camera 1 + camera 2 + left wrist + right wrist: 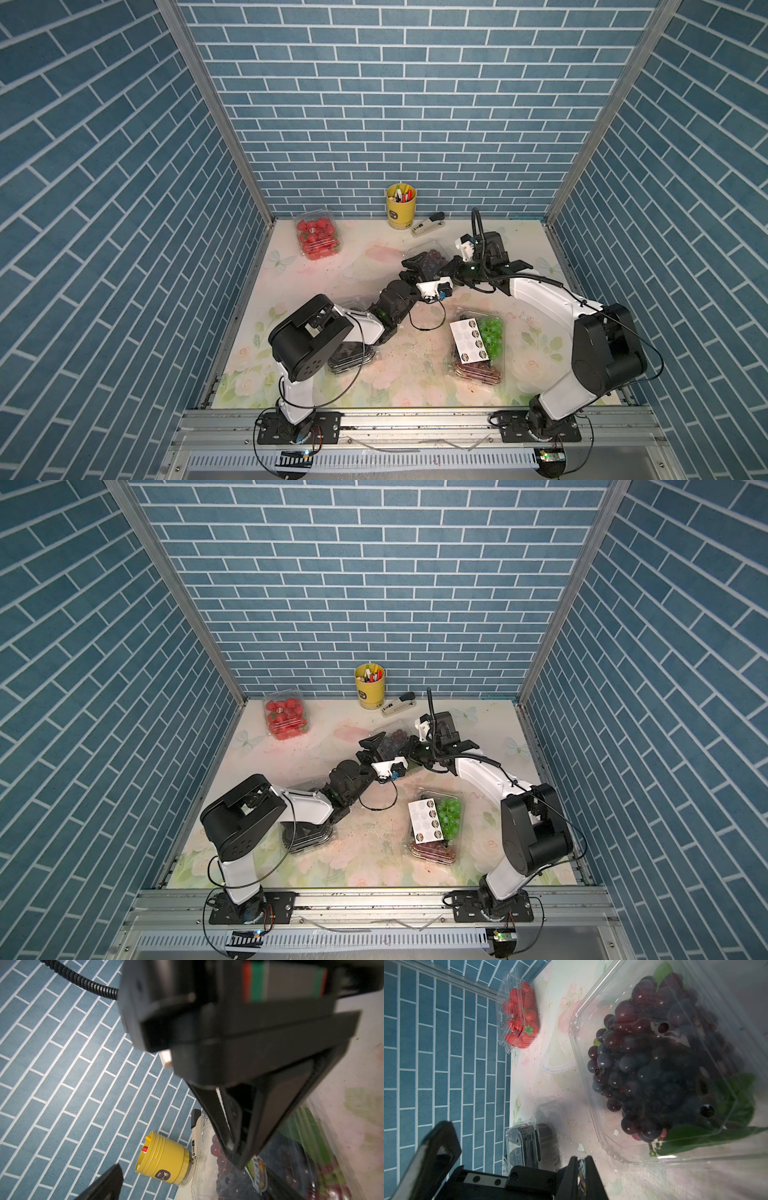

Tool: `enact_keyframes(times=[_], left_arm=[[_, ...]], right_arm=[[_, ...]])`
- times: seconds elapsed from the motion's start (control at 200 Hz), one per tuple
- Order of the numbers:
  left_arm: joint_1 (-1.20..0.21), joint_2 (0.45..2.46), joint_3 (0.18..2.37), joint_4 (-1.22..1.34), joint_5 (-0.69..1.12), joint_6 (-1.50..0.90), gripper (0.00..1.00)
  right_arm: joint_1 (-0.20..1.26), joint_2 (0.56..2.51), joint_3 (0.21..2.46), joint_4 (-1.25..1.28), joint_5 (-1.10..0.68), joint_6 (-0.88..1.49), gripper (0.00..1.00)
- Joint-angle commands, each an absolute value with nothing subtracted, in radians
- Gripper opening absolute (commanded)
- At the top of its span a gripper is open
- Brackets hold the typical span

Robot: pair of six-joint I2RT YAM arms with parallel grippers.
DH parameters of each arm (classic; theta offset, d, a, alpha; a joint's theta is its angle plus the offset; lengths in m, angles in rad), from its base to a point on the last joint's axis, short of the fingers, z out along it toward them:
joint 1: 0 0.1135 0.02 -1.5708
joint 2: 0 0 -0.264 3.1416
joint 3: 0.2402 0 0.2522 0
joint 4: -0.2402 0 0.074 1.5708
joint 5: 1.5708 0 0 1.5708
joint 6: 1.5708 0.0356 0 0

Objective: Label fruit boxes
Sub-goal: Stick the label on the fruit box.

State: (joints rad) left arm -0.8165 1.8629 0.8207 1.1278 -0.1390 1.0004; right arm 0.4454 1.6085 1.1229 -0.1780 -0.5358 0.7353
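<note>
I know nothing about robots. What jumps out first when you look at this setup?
The left arm and right arm meet mid-table over a clear box of dark grapes, where the right gripper pinches a small colourful sticker. The bright red box of strawberries glows in the far left corner. Near the front right, a white sticker sheet lies on a box of green and red grapes.

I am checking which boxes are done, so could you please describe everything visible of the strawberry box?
The strawberry box is a clear plastic clamshell, lid shut, packed with red strawberries with green caps. It lies flat on the floral table in the far left corner, close to the back wall; whether it touches that wall I cannot tell. Nothing else touches it. Whether its lid bears a sticker is too small to tell.
</note>
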Motion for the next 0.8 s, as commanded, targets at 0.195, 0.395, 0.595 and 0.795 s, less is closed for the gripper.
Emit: enact_keyframes(times=[0.195, 0.395, 0.595, 0.795], left_arm=[[-0.82, 1.882, 0.839, 1.157, -0.15, 1.0, 1.0], [-0.82, 1.888, 0.824, 1.161, -0.146, 0.99, 1.0], [-0.821, 1.883, 0.807, 1.17, -0.153, 0.982, 1.0], [-0.819, 1.841, 0.789, 1.17, -0.206, 0.921, 1.0]], right_arm=[[0.453, 1.61, 1.107, -0.159, -0.535, 0.737, 0.0], [0.453, 1.59, 1.104, -0.068, -0.595, 0.746, 0.0], [0.443, 1.595, 1.133, -0.023, -0.632, 0.761, 0.0], [0.414, 1.631, 1.142, -0.025, -0.598, 0.702, 0.0]])
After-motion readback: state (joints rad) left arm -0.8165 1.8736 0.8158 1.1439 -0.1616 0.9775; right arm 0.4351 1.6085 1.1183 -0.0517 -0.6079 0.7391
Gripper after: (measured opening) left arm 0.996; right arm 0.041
